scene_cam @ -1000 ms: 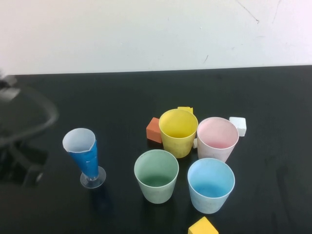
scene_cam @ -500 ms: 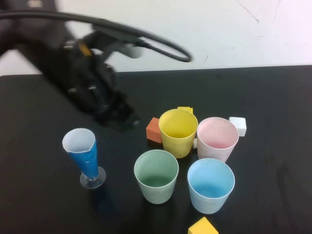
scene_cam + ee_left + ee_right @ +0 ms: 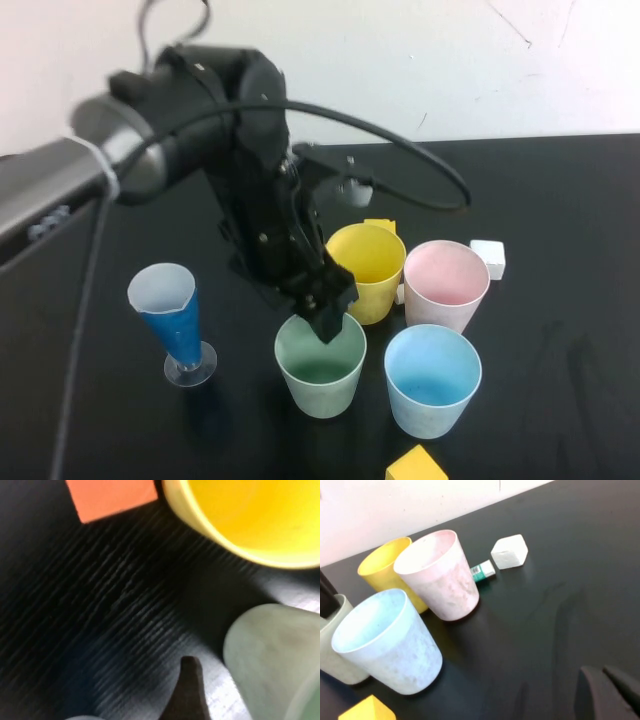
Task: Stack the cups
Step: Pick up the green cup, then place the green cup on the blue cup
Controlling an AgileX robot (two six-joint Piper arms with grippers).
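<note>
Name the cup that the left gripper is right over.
The green cup: the left gripper hangs at its far rim, while the yellow, pink and blue cups stand clear of it.

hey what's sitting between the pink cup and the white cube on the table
A small white eraser with a green label lies between the pink cup and the white cube, clearest in the right wrist view.

The four tapered plastic cups, matte pastel green, yellow, pink and light blue, look smooth and faintly chalky, standing on a black table with a fine, slightly glossy streaked grain
</note>
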